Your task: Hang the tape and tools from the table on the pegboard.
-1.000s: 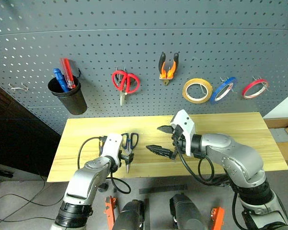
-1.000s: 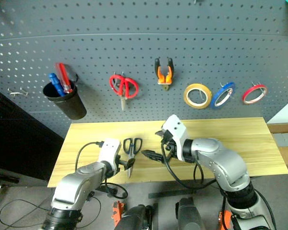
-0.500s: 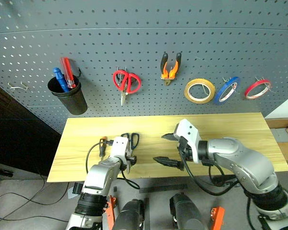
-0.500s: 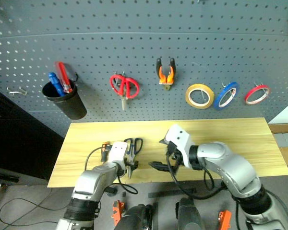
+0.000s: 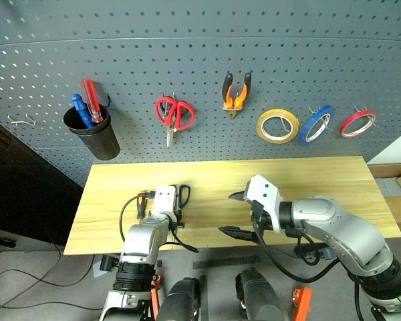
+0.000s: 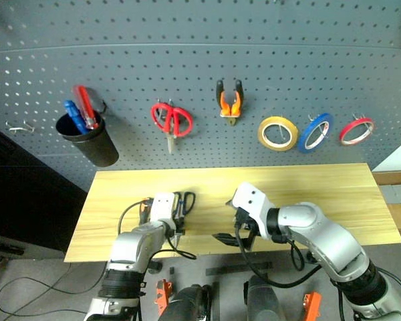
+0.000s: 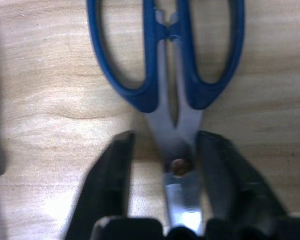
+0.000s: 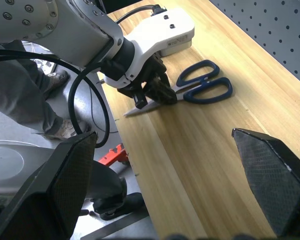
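Left gripper [image 7: 165,187] straddles scissors [image 7: 166,60] at the pivot, jaws not yet clamped: close squarely there before lifting; right gripper [image 5: 237,214] open, idle at lower centre.

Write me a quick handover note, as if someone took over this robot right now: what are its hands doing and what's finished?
Left tool: open, astride the pivot of the dark blue-handled scissors, not yet clamped.
Right tool: open, empty, above the front of the light wooden table.
Done: yellow-tan tape ring and orange-and-black pliers hang on the dark grey pegboard.
Left: grip and hang the scissors, then the orange-and-black screwdriver, lying on the table beside the left arm, partly hidden.
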